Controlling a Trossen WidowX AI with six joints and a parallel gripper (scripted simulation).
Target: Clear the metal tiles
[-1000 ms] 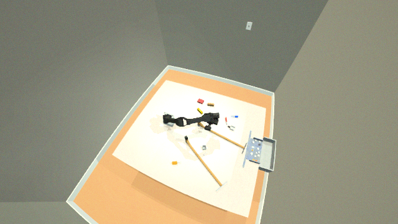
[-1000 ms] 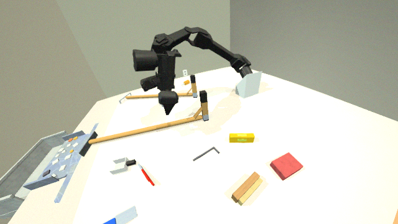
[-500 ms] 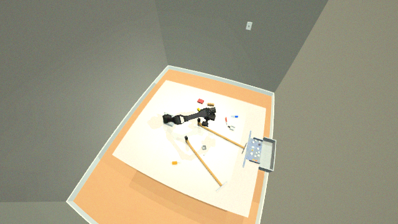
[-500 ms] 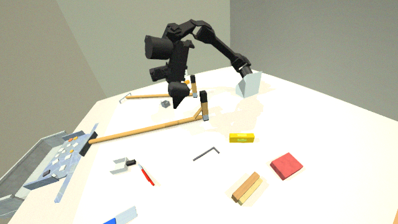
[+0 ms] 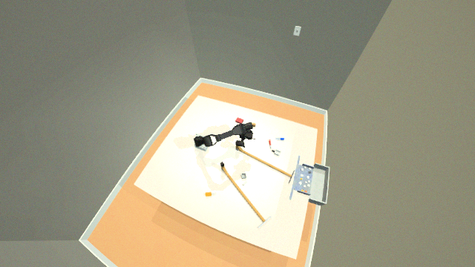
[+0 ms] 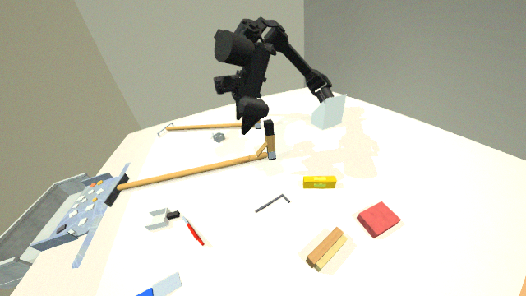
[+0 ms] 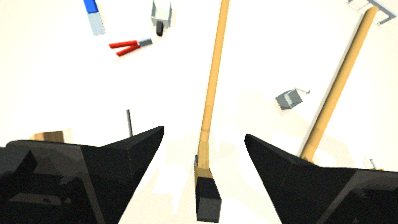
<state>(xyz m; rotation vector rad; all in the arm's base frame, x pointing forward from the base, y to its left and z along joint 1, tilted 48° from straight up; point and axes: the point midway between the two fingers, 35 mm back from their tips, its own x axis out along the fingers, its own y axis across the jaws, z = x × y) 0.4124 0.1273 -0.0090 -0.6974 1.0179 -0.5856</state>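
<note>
- Your end effector (image 7: pixel 204 150) is spread wide with nothing in it, hanging above the black upright grip (image 6: pixel 269 128) at the near end of the long scraper (image 6: pixel 193 170).
- That scraper lies flat on the table (image 6: pixel 431 197), its wooden pole running to a dark blade (image 6: pixel 116 190) that rests at the near edge of the steel bench plate (image 6: pixel 82 205).
- The metal tiles (image 5: pixel 303 177) are on the plate; the catch box (image 5: pixel 321 183) sits just beyond it.
- Expect the pole to be stiff and light, but its length should give it strong leverage. Take hold away from the grip and it will likely twist in the fingers.
- Close on the black grip, which stands between the fingers in the wrist view and looks blocky enough to hold square.
- The small tiles should slide easily on steel and may skid sideways past the blade.
- A second long-handled tool (image 6: pixel 203 127) lies near, ending in a wire bracket; do not mistake it for yours.
- A small grey cube (image 6: pixel 218 137) sits between the two poles, near the sweep path.
- The red-handled pliers (image 6: pixel 193 232), the Allen key (image 6: pixel 272 203) and the yellow level (image 6: pixel 320 182) lie well apart.
</note>
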